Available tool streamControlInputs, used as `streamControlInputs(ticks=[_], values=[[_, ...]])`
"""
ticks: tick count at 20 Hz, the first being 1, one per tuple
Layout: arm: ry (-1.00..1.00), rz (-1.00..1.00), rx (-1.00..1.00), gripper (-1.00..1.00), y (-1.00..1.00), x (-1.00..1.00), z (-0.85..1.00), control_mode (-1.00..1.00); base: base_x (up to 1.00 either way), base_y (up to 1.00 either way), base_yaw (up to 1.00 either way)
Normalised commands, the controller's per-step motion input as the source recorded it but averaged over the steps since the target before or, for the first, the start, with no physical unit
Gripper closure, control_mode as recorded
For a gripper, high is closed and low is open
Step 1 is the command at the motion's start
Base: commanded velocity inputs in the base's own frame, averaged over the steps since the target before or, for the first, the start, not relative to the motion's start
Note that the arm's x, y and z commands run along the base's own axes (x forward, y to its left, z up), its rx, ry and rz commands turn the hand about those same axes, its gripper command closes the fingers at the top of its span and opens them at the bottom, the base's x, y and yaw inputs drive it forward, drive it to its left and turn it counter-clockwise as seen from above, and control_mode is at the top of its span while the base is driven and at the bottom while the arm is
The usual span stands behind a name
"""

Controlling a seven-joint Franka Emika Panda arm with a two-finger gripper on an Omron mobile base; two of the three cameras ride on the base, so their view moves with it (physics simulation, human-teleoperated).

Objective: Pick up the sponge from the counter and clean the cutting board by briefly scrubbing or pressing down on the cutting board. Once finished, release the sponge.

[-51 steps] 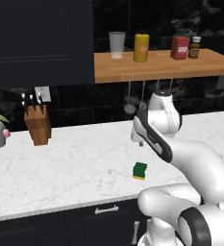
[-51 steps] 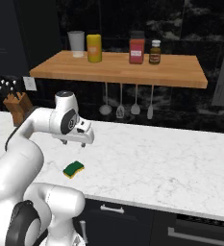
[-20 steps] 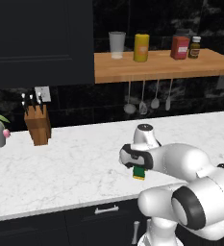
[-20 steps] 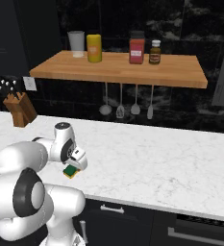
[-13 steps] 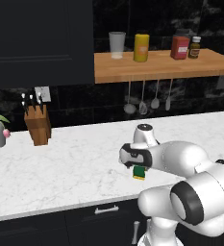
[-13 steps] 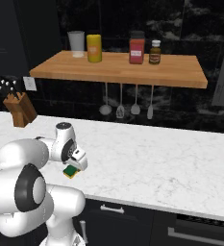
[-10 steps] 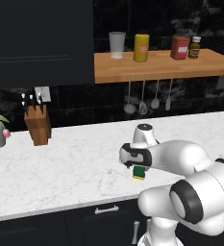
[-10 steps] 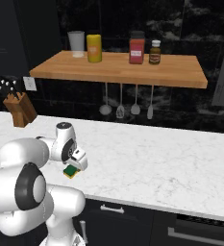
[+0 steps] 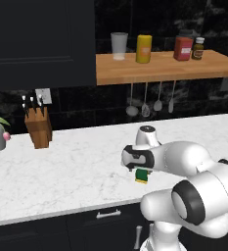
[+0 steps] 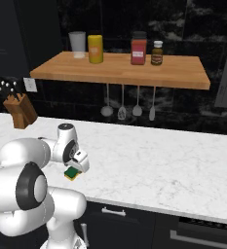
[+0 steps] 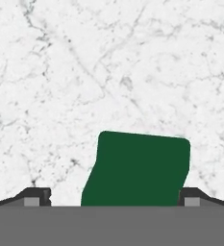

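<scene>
Left base view: the gripper (image 9: 142, 171) reaches down at the sponge (image 9: 142, 175), which lies on the counter (image 9: 61, 171) right beneath the hand.

Right base view: the sponge (image 10: 72, 173) sits directly under the gripper (image 10: 76, 168).

Hand view: the sponge (image 11: 137, 169) lies between the spread fingertips (image 11: 34, 196), with a gap on the left only; nothing is grasped.

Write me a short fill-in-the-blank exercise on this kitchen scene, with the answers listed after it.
1. The gripper is down over the ____ on the counter.
2. In the hand view the sponge's top is dark ____.
3. The knife block stands on the counter beside a potted ____.
4. Four utensils hang under the wooden ____.

Missing words: sponge; green; plant; shelf
</scene>
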Motion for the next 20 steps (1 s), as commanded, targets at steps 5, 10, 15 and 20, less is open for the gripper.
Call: streamControlInputs(ticks=[5,10,15,20], values=[[0.00,0.00,0.03,-1.00,-0.12,0.00,-0.11,-1.00,0.00,0.00,0.00],[0.00,0.00,0.02,-1.00,-0.12,0.00,-0.12,-1.00,0.00,0.00,0.00],[0.00,0.00,0.00,-1.00,0.00,0.00,-0.21,-1.00,0.00,0.00,0.00],[0.00,0.00,0.00,-1.00,0.01,0.00,-0.21,-1.00,0.00,0.00,0.00]])
